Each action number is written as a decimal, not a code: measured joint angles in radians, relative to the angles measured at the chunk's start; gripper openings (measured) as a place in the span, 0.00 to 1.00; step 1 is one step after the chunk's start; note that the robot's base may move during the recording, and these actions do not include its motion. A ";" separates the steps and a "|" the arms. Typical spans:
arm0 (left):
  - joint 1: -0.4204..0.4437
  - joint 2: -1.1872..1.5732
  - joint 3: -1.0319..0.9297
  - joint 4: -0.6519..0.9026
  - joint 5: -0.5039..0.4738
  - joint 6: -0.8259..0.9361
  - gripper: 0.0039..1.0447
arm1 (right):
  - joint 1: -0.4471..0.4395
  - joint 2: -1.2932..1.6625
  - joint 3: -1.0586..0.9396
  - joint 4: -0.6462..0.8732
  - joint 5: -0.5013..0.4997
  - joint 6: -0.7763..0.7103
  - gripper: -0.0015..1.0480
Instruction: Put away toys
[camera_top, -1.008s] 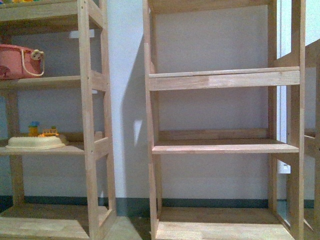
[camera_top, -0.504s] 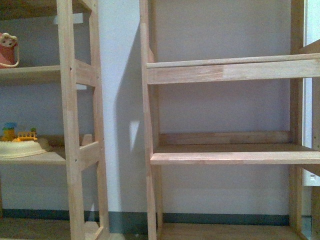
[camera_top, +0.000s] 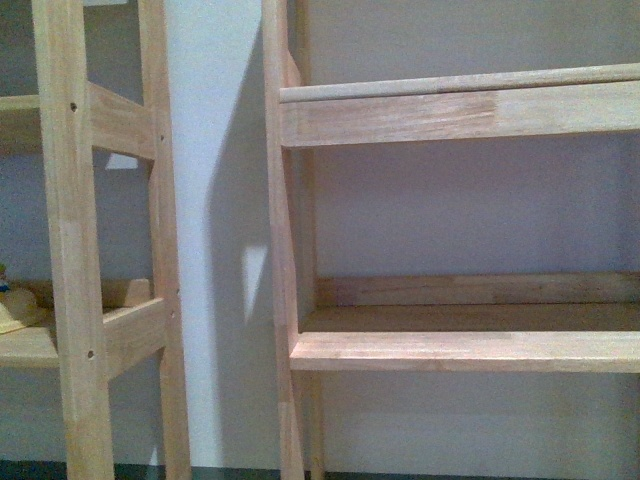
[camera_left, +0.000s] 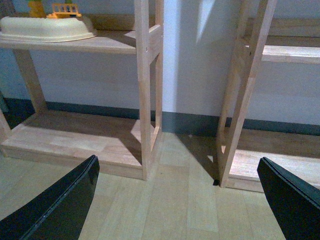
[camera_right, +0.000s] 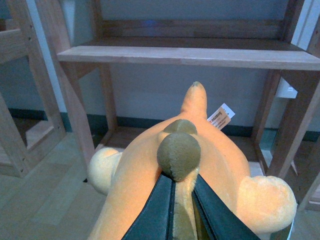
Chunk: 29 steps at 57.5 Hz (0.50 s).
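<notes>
Nearer shelf edge (camera_top: 465, 352) — right claw (camera_right: 183, 192) clamps plush (camera_right: 225, 160)

Orange plush toy (camera_right: 210, 150) in right gripper (camera_right: 181, 186)

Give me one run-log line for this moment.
right claw: shut on plush toy | left claw: open, holds nothing | front view: wooden shelf ahead

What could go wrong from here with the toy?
The right gripper seems to pinch only a narrow fold of the soft toy, so it may slip out. The shelf edge lies ahead, and the toy's bulk could catch on it. The front view shows the edge but not the toy, so clearance is hard to judge.
</notes>
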 joint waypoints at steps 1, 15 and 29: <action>0.000 0.000 0.000 0.000 0.000 0.000 0.94 | 0.000 0.000 0.000 0.000 0.000 0.000 0.06; 0.000 0.000 0.000 0.000 -0.001 0.000 0.94 | 0.000 0.000 0.000 0.000 0.000 0.000 0.06; 0.000 0.000 0.000 0.000 0.000 0.000 0.94 | 0.000 0.000 0.000 0.000 0.000 0.000 0.06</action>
